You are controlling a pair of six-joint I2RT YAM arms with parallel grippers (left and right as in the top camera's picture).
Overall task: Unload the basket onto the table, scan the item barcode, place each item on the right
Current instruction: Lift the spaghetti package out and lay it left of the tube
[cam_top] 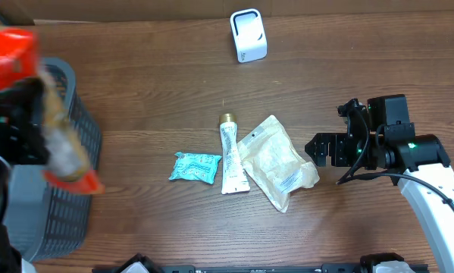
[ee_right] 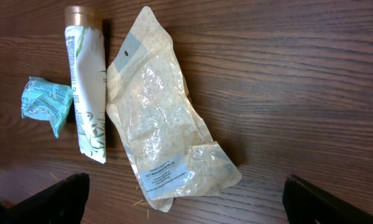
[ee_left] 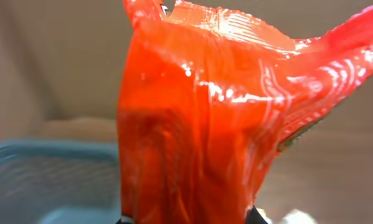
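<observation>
Glossy red-orange packet (ee_left: 192, 124), crumpled, up in the air above the counter (cam_top: 348, 68) at far left. White barcode scanner (cam_top: 248, 35) upright near the far edge, well apart from it.

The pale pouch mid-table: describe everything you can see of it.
The pale pouch is crinkled, translucent beige plastic with a punched hang hole at one end and a white printed label near the other. It lies flat on the wooden table, its long edge apparently touching the white tube beside it.
</observation>
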